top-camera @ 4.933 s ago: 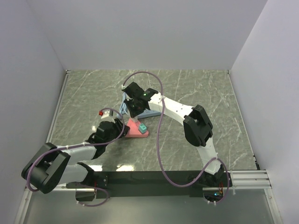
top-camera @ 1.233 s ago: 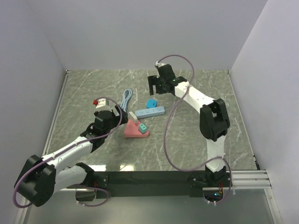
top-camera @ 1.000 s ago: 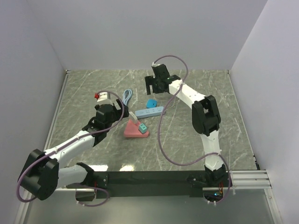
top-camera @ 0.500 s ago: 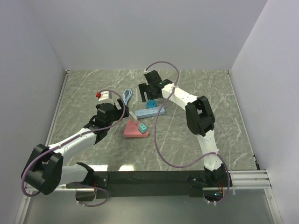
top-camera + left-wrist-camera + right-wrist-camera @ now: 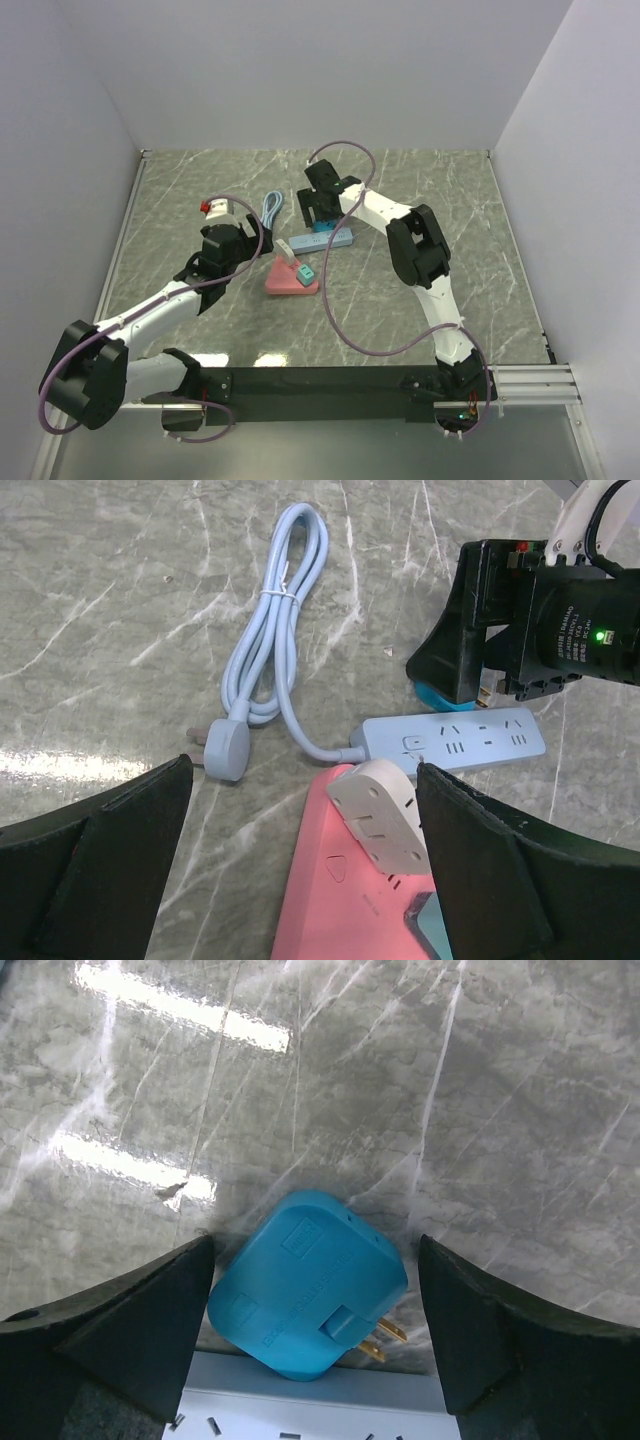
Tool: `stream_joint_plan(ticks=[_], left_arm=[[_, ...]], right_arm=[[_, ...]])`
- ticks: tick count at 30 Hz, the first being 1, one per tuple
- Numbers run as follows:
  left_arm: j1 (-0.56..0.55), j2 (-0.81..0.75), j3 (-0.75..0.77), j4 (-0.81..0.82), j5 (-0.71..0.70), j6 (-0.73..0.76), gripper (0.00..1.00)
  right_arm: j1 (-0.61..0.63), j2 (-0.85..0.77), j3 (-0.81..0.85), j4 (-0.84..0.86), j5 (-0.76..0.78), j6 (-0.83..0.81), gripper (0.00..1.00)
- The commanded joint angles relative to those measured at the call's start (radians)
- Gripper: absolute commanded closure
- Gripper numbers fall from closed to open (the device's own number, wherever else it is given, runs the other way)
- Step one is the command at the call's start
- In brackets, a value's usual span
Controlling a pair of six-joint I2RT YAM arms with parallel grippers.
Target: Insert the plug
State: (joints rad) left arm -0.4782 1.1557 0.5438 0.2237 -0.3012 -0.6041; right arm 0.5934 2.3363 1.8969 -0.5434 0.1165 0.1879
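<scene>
Hovering right pincer (image 5: 315,1260), spread wide and empty, straddles turquoise rounded-square plastic plug (image 5: 305,1300) lying flat on grey marble table (image 5: 500,1080) directly beneath, prongs toward pale-blue power strip (image 5: 300,1412). Likely light, rigid, slick-shelled; take it across the flat sides, clear of prongs.

On the tabletop (image 5: 450,200), the plug (image 5: 305,1297) lay just behind the power strip (image 5: 322,240), between the right gripper's (image 5: 312,1260) spread fingers. The strip's cord (image 5: 275,650) lay coiled behind and left of the strip. Before the strip's left end sat a block (image 5: 288,280), with an adapter (image 5: 382,815) on it.
</scene>
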Motion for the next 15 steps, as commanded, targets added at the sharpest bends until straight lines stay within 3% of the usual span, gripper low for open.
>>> stream_joint_plan(ticks=[1,4,8,10,11,14,15], left_arm=[[0.004,-0.014,-0.005,0.028,0.016,-0.002,0.01],[0.004,-0.005,-0.002,0.028,0.022,0.0,0.01],[0.006,0.006,0.005,0.037,0.03,0.004,0.01],[0.006,0.001,0.002,0.071,0.053,0.029,0.0],[0.006,-0.004,-0.004,0.097,0.074,0.039,0.01],[0.006,-0.016,-0.021,0.196,0.142,0.067,0.01],[0.004,-0.016,-0.018,0.209,0.158,0.07,0.01]], right_arm=[[0.011,-0.015,-0.005,-0.001,0.008,-0.01,0.13],[0.017,-0.017,-0.024,0.0,-0.012,-0.019,0.15],[0.019,0.012,-0.001,-0.026,-0.037,-0.028,0.49],[0.017,0.009,0.019,-0.041,-0.047,-0.03,0.62],[0.016,-0.006,0.025,-0.043,-0.054,-0.028,0.75],[0.003,-0.058,0.057,-0.032,-0.069,-0.025,0.95],[0.002,-0.067,0.07,-0.029,-0.077,-0.027,0.96]])
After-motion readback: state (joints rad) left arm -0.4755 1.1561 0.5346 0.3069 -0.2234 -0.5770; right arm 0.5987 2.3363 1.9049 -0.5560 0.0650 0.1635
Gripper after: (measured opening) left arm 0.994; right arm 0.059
